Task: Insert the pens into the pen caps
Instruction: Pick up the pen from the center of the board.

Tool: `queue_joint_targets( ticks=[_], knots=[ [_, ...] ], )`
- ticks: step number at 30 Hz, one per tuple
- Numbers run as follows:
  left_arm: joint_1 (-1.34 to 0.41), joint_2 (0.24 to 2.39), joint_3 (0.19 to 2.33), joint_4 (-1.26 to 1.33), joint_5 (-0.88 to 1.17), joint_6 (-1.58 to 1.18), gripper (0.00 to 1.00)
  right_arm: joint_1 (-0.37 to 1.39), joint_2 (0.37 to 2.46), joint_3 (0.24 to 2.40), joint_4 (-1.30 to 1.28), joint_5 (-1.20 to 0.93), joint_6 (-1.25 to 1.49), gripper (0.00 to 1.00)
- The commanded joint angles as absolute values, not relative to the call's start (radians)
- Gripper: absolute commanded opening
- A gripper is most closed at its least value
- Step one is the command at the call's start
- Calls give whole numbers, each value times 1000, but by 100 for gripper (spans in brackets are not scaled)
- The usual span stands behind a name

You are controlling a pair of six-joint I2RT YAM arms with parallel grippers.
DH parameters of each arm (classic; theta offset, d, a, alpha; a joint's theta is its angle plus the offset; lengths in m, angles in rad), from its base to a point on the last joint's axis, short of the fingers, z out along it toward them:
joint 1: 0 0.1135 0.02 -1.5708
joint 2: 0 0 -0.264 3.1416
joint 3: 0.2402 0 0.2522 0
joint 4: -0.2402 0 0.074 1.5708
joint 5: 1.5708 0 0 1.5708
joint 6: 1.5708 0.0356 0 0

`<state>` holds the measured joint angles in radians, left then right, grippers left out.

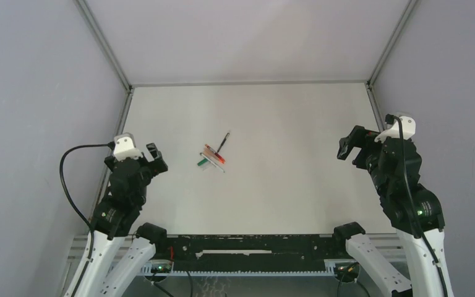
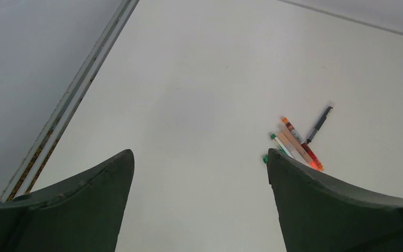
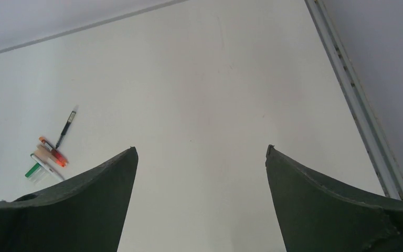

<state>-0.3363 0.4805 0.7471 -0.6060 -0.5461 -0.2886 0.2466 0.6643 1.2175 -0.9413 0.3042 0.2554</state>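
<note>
Two claws of mine, left (image 2: 199,157) and right (image 3: 199,149), gape fully wide and grip nothing above the matte white table (image 1: 297,192). Seen from above, the pens (image 1: 214,154) cluster at three o'clock from my left claw and nine o'clock from my right. Grey walls (image 1: 31,74) and metal corner rails (image 1: 102,43) enclose the table.
</note>
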Motion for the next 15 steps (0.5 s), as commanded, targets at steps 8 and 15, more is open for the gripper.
queue_joint_targets(
  ticks=[8, 15],
  knots=[
    [-323, 507, 822, -557, -568, -292, 100, 226, 671, 1203, -949, 312, 288, 100],
    [-322, 544, 905, -608, -617, -334, 100, 222, 659, 1203, -935, 287, 306, 100]
  ],
)
